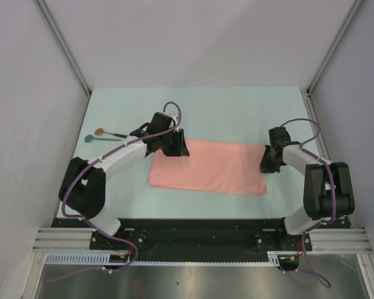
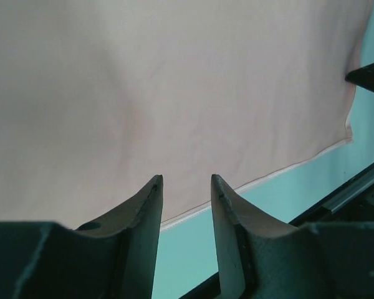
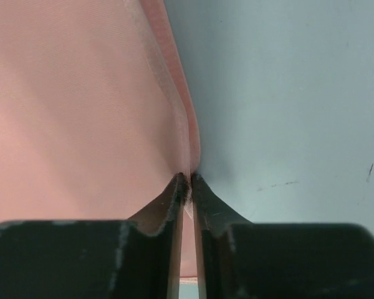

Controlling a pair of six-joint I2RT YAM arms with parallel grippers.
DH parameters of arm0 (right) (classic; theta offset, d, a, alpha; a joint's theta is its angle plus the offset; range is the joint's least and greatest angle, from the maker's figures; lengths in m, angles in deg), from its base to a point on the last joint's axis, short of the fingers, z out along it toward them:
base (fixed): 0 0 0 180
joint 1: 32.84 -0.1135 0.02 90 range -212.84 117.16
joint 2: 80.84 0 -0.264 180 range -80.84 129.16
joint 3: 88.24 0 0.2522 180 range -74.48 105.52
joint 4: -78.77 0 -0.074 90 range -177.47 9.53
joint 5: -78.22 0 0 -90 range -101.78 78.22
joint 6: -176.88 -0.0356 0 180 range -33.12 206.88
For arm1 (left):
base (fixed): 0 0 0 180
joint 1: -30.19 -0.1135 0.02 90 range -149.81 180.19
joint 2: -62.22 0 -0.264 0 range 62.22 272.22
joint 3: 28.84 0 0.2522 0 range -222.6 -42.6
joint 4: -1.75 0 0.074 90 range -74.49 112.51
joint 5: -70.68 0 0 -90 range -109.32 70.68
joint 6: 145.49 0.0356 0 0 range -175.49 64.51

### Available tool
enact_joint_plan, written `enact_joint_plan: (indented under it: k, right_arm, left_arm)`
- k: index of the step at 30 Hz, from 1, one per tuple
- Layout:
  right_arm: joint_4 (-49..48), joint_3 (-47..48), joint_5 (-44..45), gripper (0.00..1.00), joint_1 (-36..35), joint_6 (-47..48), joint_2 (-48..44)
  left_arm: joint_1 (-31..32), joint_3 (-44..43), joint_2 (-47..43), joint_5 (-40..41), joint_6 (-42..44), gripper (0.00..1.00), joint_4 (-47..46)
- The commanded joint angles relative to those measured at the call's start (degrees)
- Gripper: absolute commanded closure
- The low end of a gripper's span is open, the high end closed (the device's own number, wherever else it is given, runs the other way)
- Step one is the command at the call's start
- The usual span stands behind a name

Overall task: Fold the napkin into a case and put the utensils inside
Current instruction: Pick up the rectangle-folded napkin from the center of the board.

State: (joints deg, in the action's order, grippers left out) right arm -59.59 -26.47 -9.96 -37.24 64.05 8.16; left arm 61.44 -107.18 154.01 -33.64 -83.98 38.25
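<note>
1. So far, the soft salmon-pink cloth napkin point(image 1: 209, 167) lies flat as a wide strip in the middle of the pale green worktop point(image 1: 237, 106). It looks folded once and is not a case yet.
2. The right claw point(image 3: 189, 177) is clamped on the napkin's right edge.
3. The left claw point(image 2: 187, 180) hangs with its fingers apart over the far left corner, holding nothing.
4. Two small thin spoons point(image 1: 100, 131) with dark teal handles lie at the far left, outside the cloth. No pouch holds them yet.

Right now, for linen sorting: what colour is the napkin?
The napkin is plain salmon pink; top view shows it best.
</note>
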Motion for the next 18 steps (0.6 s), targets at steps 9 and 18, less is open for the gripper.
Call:
enact_joint_plan:
  k: [9,18]
  right_arm:
    - [2.3,3.0,4.1,1.0,4.0,2.0,-2.5]
    - [7.7,8.8,15.0,1.0,5.5,6.0,-7.1]
  left_arm:
    - [-4.0,1.6,3.0,-5.4,-5.3,0.63,-3.2]
    - [-4.3,-4.5,9.6,-10.4,-9.3,0.65,-5.8]
